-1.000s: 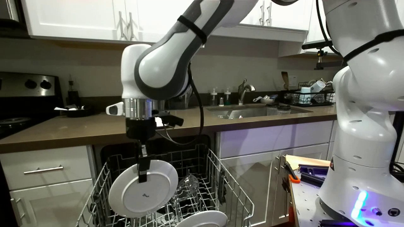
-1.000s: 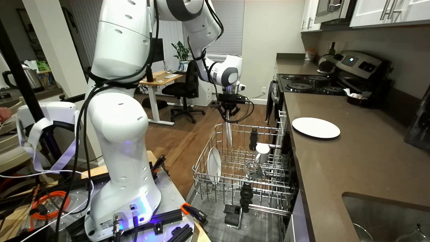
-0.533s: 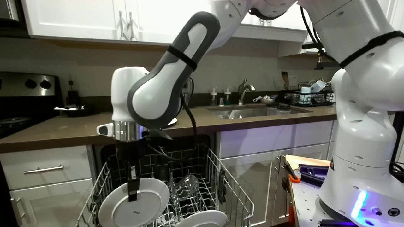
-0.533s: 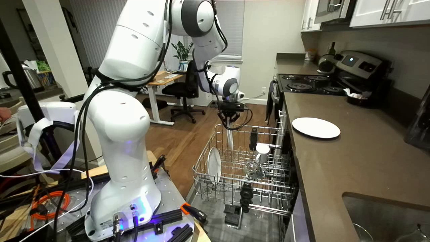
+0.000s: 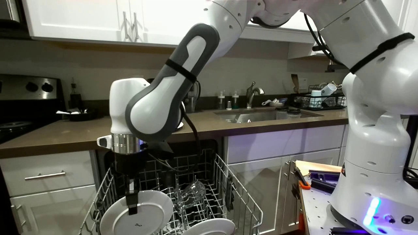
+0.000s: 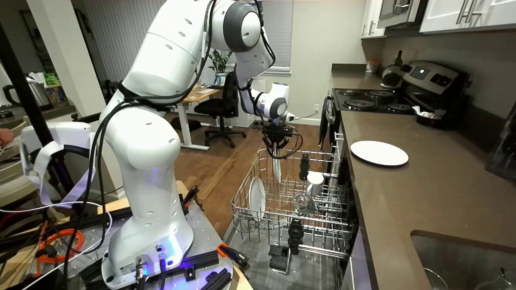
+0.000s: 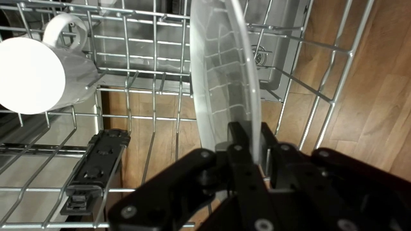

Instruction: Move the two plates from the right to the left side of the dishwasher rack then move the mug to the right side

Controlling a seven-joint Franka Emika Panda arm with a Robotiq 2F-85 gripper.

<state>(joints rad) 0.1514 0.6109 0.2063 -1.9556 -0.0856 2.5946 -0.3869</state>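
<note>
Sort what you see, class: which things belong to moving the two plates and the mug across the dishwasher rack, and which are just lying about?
Belongs to the job:
dishwasher rack
gripper
held plate
second plate, in the rack
mug

Just lying about:
third plate, on the counter
clear glass, in the rack
pump bottles
chair
potted plant

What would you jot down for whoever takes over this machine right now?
Gripper: shut on the rim of the first plate, nearly upright.
Second plate: standing in the rack, right side.
Mug: in the rack toward the counter, not held.
Done: first plate is at the left side, not yet released.
To do: seat it, let go, move second plate left, then mug right.
</note>
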